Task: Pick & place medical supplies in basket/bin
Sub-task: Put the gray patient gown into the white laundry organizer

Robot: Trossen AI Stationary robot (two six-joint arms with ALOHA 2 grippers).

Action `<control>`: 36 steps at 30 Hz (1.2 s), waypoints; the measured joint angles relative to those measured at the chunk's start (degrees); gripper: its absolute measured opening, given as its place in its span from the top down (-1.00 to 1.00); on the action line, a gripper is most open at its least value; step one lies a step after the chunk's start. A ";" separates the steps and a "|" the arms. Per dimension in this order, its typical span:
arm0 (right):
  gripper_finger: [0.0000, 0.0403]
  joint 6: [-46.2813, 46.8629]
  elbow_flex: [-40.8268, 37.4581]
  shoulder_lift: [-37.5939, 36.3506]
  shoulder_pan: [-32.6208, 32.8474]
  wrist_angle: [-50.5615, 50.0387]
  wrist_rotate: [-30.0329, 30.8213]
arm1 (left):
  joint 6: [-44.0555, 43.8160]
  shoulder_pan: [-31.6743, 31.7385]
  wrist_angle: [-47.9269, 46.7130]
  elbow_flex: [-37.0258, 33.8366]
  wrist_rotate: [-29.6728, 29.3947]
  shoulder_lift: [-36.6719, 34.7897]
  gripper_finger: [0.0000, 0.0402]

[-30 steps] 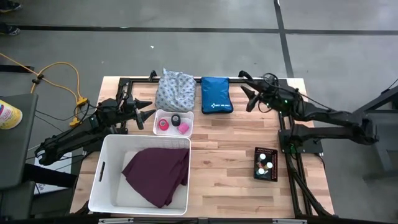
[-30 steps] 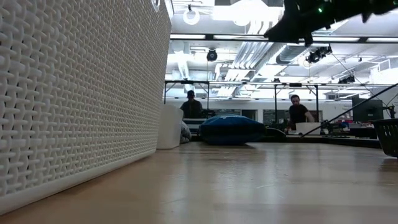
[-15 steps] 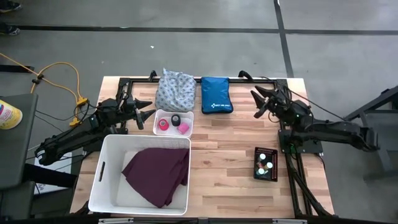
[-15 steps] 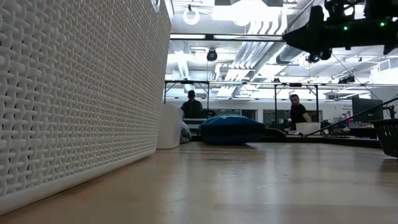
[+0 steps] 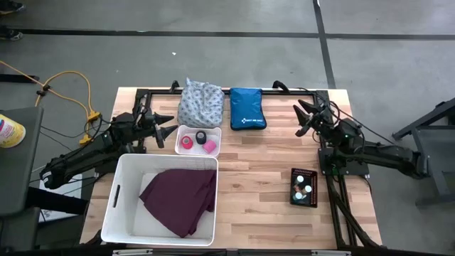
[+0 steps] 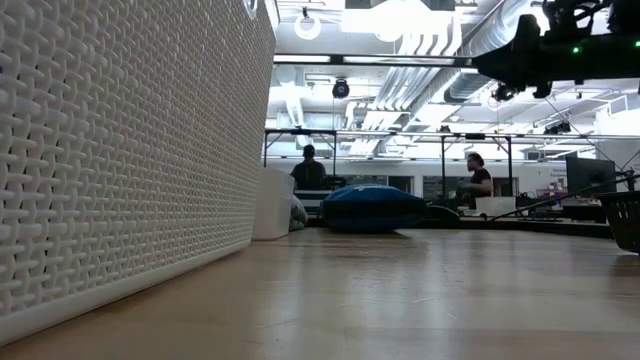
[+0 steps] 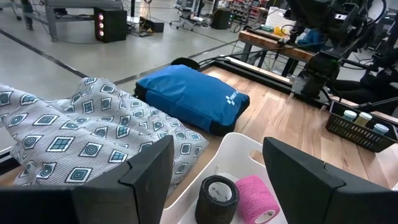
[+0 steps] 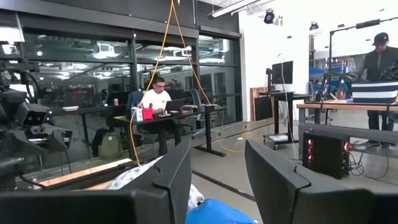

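Wooden table (image 5: 249, 171) inspected from above and from three lower vantage points.

Left gripper (image 5: 168, 126) hovers at the table's left side, just beside the small white tray (image 5: 181, 134). Its fingers (image 7: 143, 180) stand apart with nothing between them. Through that gap the tray's contents show: a black tape roll (image 7: 217, 198) and a pink tape roll (image 7: 256, 198) touching side by side. From above, a second pink roll (image 5: 187, 143) sits in the same tray.

Right gripper (image 5: 304, 118) is raised over the table's right rear area, to the right of the blue zip pouch (image 5: 247, 108). Its fingers (image 8: 177, 174) are moderately parted and hold nothing.

The grey-white patterned cloth (image 5: 200, 104) lies bunched at the rear edge, just off the pouch's left side. The purple cloth (image 5: 180, 198) lies crumpled inside the large white basket (image 5: 115, 203) at the front left, one fold draped against the basket's right wall.

The white-capped vials (image 5: 303, 189) stand in a small black crate (image 5: 313, 176) near the right edge, well apart from the basket. Their count is hard to fix from above; the left wrist view shows three.

Two people (image 6: 307, 168) are visible in the room beyond the table, and one seated at a desk in the right wrist view.
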 joint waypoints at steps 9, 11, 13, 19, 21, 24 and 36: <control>0.31 0.02 0.00 -8.22 -0.02 -8.71 0.00 | 0.00 0.00 -0.01 0.00 0.00 0.00 -0.20; 0.31 0.02 0.00 -9.49 -0.02 -10.38 -0.01 | 0.00 0.02 0.01 0.00 0.00 0.00 -0.20; 0.31 0.02 0.00 -10.80 -0.02 -11.49 0.00 | 0.00 0.01 0.00 0.00 0.00 0.00 -0.20; 0.31 0.05 0.00 -13.91 -0.02 -14.55 0.00 | 0.00 0.00 0.01 0.00 0.00 0.00 -0.20; 0.31 0.33 0.00 -14.90 -0.02 -15.89 -0.01 | 0.00 0.00 0.01 0.00 0.00 0.01 -0.20; 0.31 1.15 0.00 -16.24 -0.02 -17.81 0.00 | 0.00 0.00 0.01 0.00 0.00 0.00 -0.20; 0.31 1.34 0.02 -20.24 0.00 -22.93 -0.04 | 0.00 0.00 0.01 0.00 -0.01 0.00 -0.20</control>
